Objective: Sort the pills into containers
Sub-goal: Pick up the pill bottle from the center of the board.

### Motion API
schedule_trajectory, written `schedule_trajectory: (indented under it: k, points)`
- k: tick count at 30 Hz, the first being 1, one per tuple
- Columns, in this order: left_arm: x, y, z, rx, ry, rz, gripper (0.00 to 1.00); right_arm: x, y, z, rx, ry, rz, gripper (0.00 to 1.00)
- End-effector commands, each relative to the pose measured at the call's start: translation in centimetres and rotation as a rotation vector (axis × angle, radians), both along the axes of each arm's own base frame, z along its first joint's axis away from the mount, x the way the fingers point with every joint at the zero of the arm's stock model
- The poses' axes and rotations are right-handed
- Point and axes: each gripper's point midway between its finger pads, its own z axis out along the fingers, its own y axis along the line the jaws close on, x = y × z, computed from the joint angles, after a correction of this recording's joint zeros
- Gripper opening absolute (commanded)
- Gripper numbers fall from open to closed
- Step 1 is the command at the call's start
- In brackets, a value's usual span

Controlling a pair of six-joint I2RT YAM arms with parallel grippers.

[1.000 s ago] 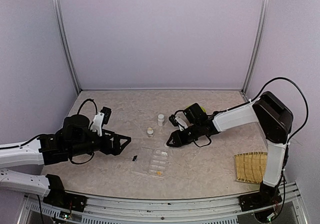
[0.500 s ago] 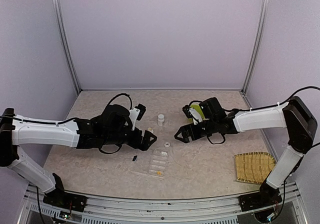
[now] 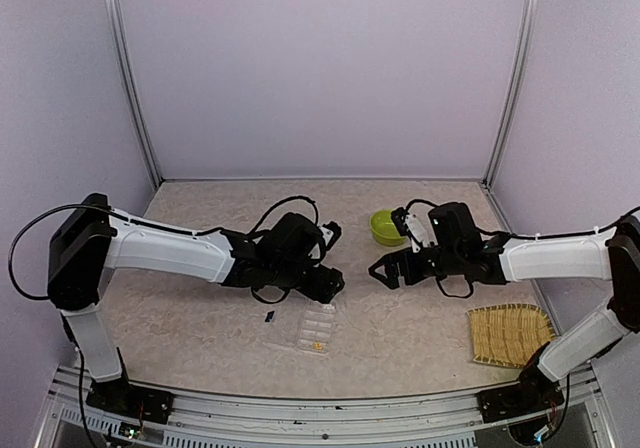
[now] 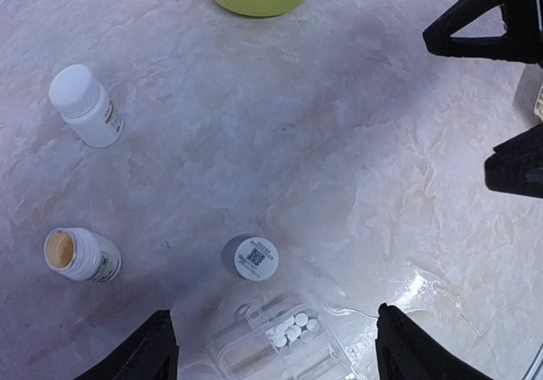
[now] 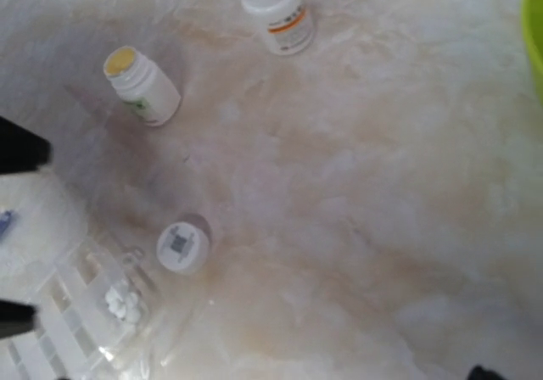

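The clear pill box lies near the table's middle, with yellow pills in its near compartment and white pills in its far one. A small dark mark is on the box's clear open lid, at the left. My left gripper hovers over the box's far end, open and holding nothing; its fingertips flank the white-pill compartment. My right gripper is open and empty, to the right of the box. In the right wrist view the box sits at the lower left.
A white cap with a printed code lies just beyond the box. An open bottle and a capped bottle stand farther left. The lime-green bowl is behind my right gripper. A bamboo tray lies at the front right.
My left arm has swung from the far left to over the box's far end. My right gripper has opened and drawn back to the right, leaving the white cap by the box.
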Motion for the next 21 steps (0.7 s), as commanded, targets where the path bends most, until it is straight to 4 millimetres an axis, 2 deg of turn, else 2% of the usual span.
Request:
schedule_trajectory:
  k: [1, 6, 8, 10, 16, 21]
  points:
    - [0.5, -1.5, -1.0, 0.048, -0.007, -0.024, 0.75, 0.2, -1.2, 1.5, 0.046, -0.063, -0.029, 0.99]
    - [1.8, -1.7, -1.9, 0.099, -0.023, 0.026, 0.76, 0.0, -2.7, 1.7, 0.019, -0.102, -0.069, 0.97]
    - [2.5, -1.3, -1.3, 0.097, -0.048, 0.059, 0.83, -0.3, -3.0, 1.8, 0.017, -0.113, -0.067, 0.96]
    - [3.3, -0.6, -0.3, 0.102, -0.081, 0.097, 0.86, -0.5, -3.2, 1.8, 0.019, -0.120, -0.065, 0.96]
    - [6.3, 2.5, 2.5, 0.113, -0.131, 0.224, 0.86, -0.9, -3.4, 1.4, 0.016, -0.117, -0.061, 0.95]
    - [8.5, 5.5, 1.3, 0.141, -0.081, 0.300, 0.83, -1.1, -3.2, 1.3, 0.021, -0.110, -0.052, 0.95]
